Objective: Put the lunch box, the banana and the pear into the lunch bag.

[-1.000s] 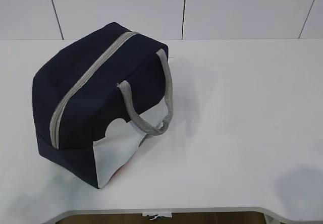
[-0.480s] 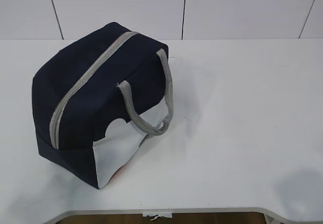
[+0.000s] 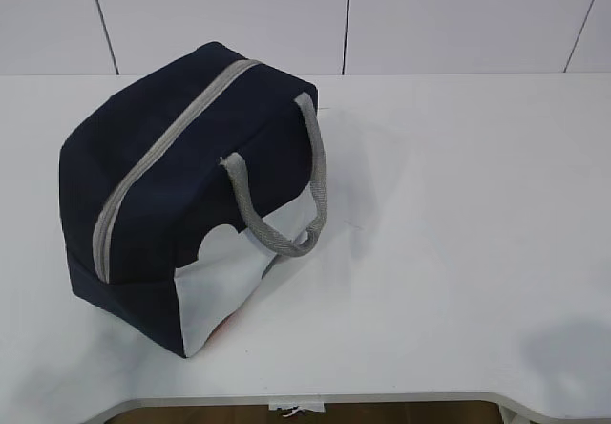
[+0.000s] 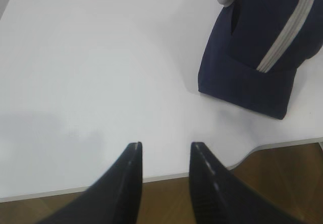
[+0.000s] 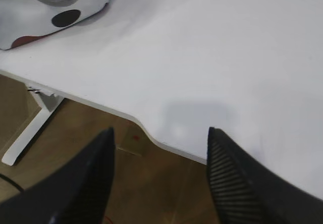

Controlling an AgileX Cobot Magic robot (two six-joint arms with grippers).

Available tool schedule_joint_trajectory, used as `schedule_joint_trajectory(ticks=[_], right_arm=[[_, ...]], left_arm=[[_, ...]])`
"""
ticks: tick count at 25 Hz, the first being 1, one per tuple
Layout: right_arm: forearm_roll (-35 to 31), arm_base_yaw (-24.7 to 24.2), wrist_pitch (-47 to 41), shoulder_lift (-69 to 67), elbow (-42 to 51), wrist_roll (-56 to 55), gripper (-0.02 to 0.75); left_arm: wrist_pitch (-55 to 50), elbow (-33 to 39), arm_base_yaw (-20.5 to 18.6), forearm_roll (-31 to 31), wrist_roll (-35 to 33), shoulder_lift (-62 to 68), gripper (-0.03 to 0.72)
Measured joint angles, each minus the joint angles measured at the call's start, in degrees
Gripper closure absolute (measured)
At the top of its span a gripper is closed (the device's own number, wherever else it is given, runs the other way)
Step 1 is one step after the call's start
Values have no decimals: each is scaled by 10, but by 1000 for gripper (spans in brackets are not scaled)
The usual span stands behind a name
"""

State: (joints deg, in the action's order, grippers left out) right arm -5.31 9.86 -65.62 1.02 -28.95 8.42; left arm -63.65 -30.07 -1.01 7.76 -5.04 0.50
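White table (image 3: 458, 214) before you carries the zipped lunch bag (image 3: 172, 185) at left; your left gripper (image 4: 165, 148) and right gripper (image 5: 160, 133) hover spread apart, holding nothing.

No legible text or labels anywhere.

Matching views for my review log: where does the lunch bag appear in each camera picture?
Exterior view: lunch bag left of centre on the table, zipped shut.
Left wrist view: upper right corner.
Right wrist view: top left corner, only its white lower panel and part of the handle.
Shared landmark: the grey handle.
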Motion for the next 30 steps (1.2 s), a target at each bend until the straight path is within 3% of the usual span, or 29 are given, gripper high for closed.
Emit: schedule_joint_trajectory(ticks=[8, 23, 30], right_arm=[[1, -97, 0, 0, 0, 0, 284], [1, -102, 0, 0, 0, 0, 284], [1, -102, 0, 0, 0, 0, 284]], left_arm=[[0, 0, 0, 0, 0, 0, 447], [0, 0, 0, 0, 0, 0, 447], [0, 0, 20, 0, 0, 0, 447]])
